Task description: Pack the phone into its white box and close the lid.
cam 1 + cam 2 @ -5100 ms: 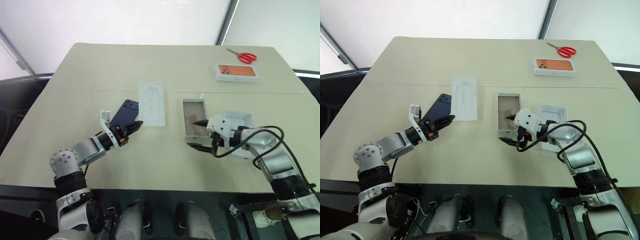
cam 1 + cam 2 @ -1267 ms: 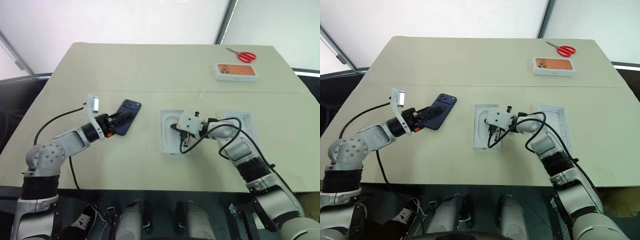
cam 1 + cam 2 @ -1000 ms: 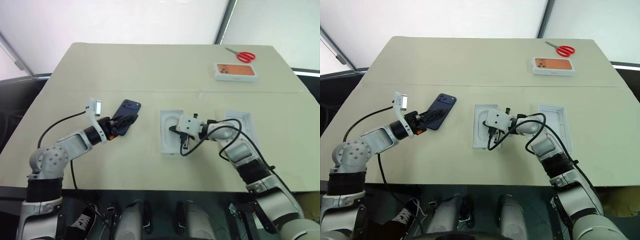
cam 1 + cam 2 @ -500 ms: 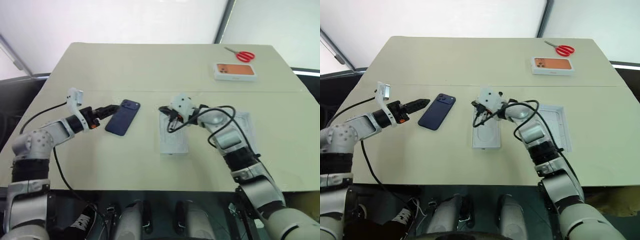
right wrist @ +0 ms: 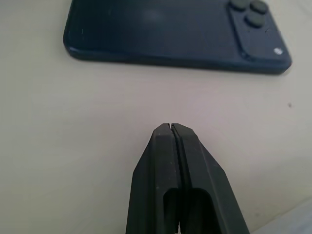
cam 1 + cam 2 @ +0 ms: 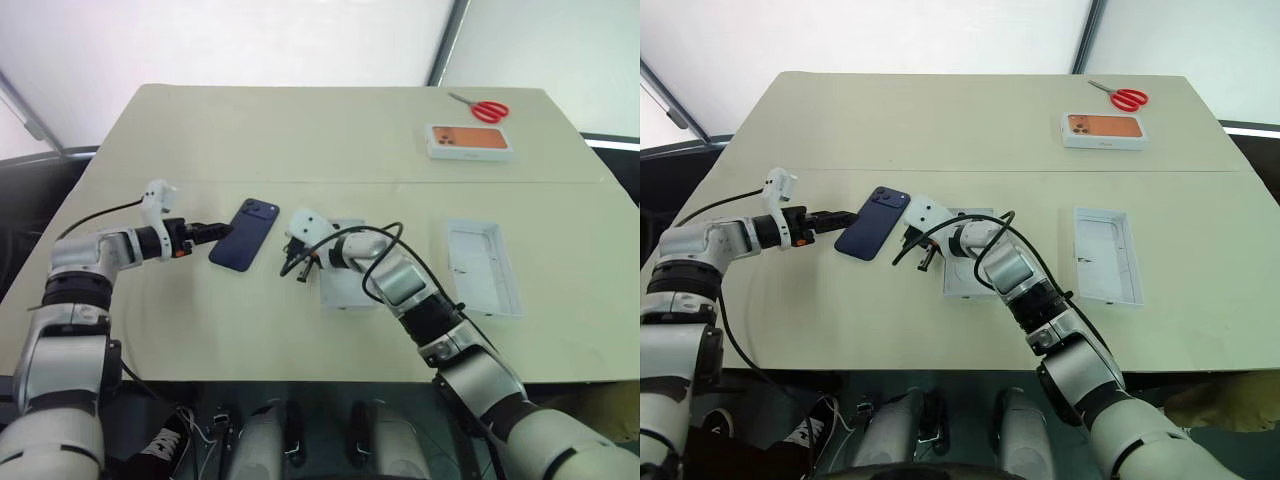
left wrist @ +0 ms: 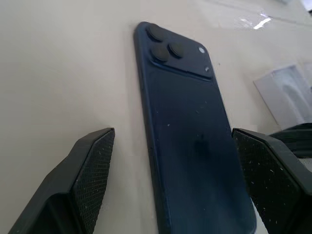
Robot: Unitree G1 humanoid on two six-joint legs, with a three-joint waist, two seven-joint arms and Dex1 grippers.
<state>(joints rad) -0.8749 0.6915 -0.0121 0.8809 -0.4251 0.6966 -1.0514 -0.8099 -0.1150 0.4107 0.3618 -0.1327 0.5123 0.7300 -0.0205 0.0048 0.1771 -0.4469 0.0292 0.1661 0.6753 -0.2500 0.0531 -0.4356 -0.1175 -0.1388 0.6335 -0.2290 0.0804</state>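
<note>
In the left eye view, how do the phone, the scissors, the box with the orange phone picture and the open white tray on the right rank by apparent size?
1. Open white tray
2. Orange-picture box and phone: look alike, and the box lies farther away, so unranked
3. Scissors, also farthest

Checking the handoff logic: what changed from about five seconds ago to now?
The left gripper let go of the white insert; the phone is still flat on the table. The white insert now covers the white box. The right gripper, shut, swung over beside the phone. Lid, orange-picture box and scissors unchanged.
</note>
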